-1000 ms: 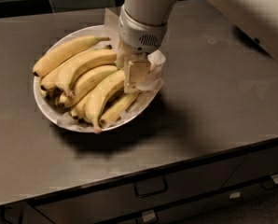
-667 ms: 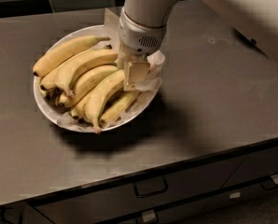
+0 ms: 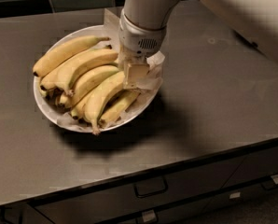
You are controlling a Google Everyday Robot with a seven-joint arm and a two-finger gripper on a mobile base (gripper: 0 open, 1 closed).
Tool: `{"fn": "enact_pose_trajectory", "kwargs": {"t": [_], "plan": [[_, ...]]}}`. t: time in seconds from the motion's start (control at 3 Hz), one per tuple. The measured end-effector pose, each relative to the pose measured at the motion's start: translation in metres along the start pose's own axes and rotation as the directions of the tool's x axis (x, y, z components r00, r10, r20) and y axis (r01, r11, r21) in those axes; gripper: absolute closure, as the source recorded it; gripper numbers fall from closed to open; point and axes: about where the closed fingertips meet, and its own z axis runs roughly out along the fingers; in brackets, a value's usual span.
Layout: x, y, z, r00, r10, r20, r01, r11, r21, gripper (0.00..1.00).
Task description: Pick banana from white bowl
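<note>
Dark grey counter [image 3: 213, 92] fills most of the camera view, with a dark tiled wall [image 3: 59, 1] along the top edge and drawers [image 3: 150, 188] under the front lip; the bowl [image 3: 45, 110] sits on the left half of the counter, wide, shallow and white, lined with crumpled paper [image 3: 154, 73] that sticks up past the rim at the back and right. Other bananas [image 3: 64, 52] lie heaped in it, fanned with their stem ends toward the right and their tips toward the left and front; the banana [image 3: 104, 99] is the thick, curved one near the front, running from under the gripper down to a light brown stem at the bowl's front rim, with a thinner banana [image 3: 118, 107] just beside it on the right. The arm [image 3: 146, 8] comes down from the top of the view; the gripper [image 3: 133, 80] is low over the right side of the bowl, its pale end touching, or perhaps only just above, the banana's tip end; whether it is clamped on the fruit or apart I cannot tell, since the wrist hides that spot.
</note>
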Motion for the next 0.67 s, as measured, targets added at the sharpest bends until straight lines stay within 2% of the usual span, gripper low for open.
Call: {"fn": "enact_pose_trajectory", "kwargs": {"t": [0.33,0.67], "plan": [[0.0,0.0,0.0,1.0,0.0,0.0,0.0,1.0,0.0,0.94],[0.0,0.0,0.0,1.0,0.0,0.0,0.0,1.0,0.0,1.0]]}}
